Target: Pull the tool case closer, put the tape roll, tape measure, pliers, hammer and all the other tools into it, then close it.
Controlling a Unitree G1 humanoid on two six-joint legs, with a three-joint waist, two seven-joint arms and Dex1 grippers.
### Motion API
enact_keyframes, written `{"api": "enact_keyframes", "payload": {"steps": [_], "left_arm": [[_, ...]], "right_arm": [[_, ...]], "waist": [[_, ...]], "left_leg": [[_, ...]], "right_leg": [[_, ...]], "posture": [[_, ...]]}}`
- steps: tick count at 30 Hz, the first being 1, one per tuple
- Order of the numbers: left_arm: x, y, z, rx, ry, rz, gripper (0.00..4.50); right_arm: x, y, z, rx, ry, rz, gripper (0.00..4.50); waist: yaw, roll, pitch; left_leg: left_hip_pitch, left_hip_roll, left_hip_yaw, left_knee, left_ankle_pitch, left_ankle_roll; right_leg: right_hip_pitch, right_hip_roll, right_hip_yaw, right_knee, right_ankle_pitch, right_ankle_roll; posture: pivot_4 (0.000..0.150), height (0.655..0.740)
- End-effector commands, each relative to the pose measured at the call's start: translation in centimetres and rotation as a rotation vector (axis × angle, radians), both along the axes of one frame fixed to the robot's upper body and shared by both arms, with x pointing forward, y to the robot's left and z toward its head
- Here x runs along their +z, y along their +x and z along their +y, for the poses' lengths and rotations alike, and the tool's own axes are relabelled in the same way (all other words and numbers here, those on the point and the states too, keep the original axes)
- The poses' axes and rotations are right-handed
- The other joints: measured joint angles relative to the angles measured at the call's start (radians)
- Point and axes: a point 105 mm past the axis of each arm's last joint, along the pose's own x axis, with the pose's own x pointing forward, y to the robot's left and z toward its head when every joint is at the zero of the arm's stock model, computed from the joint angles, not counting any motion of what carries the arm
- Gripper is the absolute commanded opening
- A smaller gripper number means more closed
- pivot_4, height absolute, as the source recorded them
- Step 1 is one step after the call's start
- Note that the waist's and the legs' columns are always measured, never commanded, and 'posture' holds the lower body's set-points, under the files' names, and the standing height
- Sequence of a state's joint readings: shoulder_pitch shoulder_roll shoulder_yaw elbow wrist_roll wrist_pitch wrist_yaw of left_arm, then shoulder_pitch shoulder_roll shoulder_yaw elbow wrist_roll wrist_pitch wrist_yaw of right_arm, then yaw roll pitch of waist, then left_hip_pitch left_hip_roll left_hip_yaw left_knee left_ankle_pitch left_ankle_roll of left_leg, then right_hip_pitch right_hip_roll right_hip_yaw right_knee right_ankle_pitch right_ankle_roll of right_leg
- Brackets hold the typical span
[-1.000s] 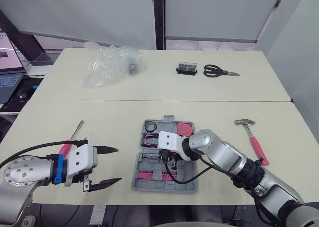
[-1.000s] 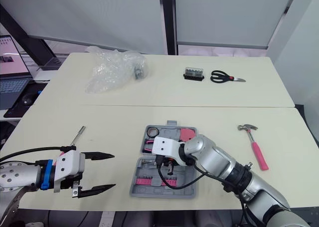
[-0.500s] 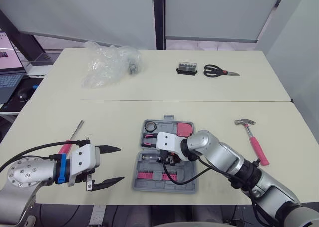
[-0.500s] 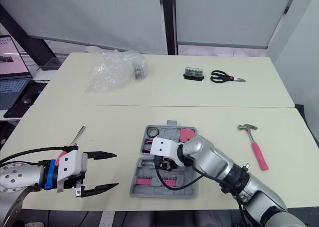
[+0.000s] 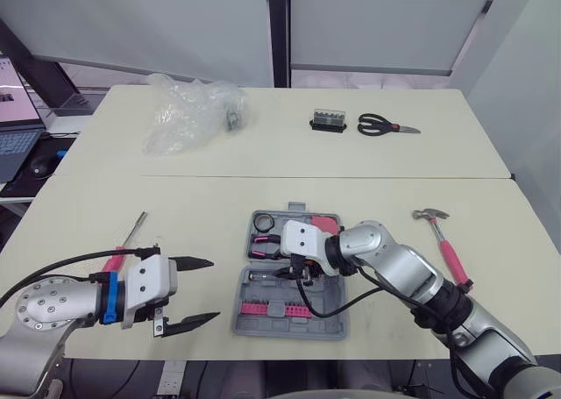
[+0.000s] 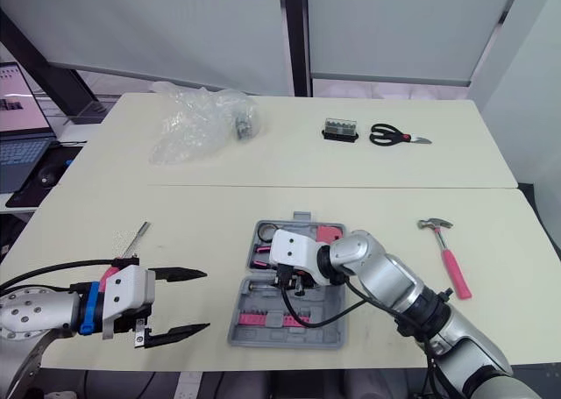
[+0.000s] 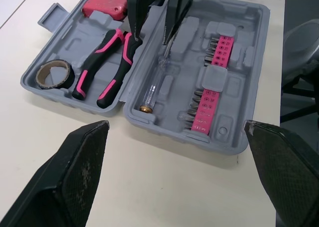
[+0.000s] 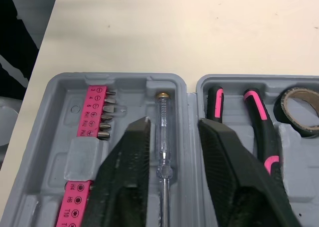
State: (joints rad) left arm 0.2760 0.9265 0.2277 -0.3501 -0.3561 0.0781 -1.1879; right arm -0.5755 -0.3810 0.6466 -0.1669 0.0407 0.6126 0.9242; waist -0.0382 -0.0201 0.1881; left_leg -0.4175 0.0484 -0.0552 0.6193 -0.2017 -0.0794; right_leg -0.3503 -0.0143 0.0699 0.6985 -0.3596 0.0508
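Both splayed: left hand (image 5: 209, 288) hovering, right hand (image 8: 173, 129) straddling clear screwdriver (image 8: 163, 139) in grey case (image 7: 234, 112).

Pairs silver jointed arms (image 5: 399, 274) with white boxy wrist housings (image 5: 301, 238), black pointed fingers (image 5: 188, 262), looping black cables (image 5: 333, 308), a blue left-wrist band (image 5: 106, 297).

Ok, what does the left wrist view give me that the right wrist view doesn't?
Left wrist view: the whole open tool case, with the pink tape measure in its far corner, both pink bit strips, and the left gripper open, short of the case. Right wrist view: a close look at the right gripper, open and straddling the clear screwdriver, plus the size marks printed on both bit strips. Shared: the screwdriver in its slot, the pliers, the tape roll, and the right gripper's fingers over the case.
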Motion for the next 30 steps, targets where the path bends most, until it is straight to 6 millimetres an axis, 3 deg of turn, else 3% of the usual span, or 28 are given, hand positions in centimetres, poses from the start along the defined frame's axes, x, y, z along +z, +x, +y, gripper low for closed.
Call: {"api": "enact_keyframes", "payload": {"steps": [1, 4, 23, 26, 30], "left_arm": [[0.4, -0.1, -0.6, -0.024, -0.012, -0.031, 4.5], [0.4, -0.1, -0.6, -0.024, -0.014, -0.03, 4.5], [-0.2, -0.1, -0.8, -0.008, -0.023, -0.025, 4.5], [-0.4, -0.1, -0.6, 0.003, -0.026, -0.025, 4.5], [0.0, 0.4, 0.3, 0.076, -0.077, -0.028, 4.5]], "right_arm": [[-0.3, -0.2, 0.3, 0.033, -0.019, -0.033, 0.64], [-1.0, 0.2, 0.3, 0.022, -0.046, -0.048, 0.01], [-5.6, 0.7, -1.7, 0.044, -0.239, -0.106, 0.01], [-4.3, 0.6, -0.8, 0.071, -0.151, -0.13, 0.01], [0.0, 1.2, 0.3, 0.064, 0.076, -0.204, 0.01]], "waist": [[0.0, 0.0, 0.0], [0.0, 0.0, 0.0], [-0.002, -0.001, -0.001], [-0.003, -0.001, -0.001], [-0.003, -0.001, 0.0]], "left_leg": [[0.0, 0.0, 0.0, 0.0, 0.0, 0.0], [0.0, 0.0, 0.0, 0.0, 0.0, 0.0], [0.001, 0.0, 0.0, 0.0, 0.0, 0.0], [0.002, 0.0, 0.0, 0.0, 0.0, 0.0], [0.001, 0.0, 0.0, 0.0, 0.0, 0.0]], "right_leg": [[0.0, 0.0, 0.0, 0.0, 0.0, 0.0], [0.0, 0.0, 0.0, 0.0, 0.0, 0.0], [0.001, 0.0, 0.0, 0.0, 0.0, 0.0], [0.001, 0.0, 0.0, 0.0, 0.0, 0.0], [0.001, 0.0, 0.0, 0.0, 0.0, 0.0]], "posture": [[0.15, 0.74], [0.15, 0.74], [0.15, 0.74], [0.15, 0.74], [0.15, 0.74]]}}
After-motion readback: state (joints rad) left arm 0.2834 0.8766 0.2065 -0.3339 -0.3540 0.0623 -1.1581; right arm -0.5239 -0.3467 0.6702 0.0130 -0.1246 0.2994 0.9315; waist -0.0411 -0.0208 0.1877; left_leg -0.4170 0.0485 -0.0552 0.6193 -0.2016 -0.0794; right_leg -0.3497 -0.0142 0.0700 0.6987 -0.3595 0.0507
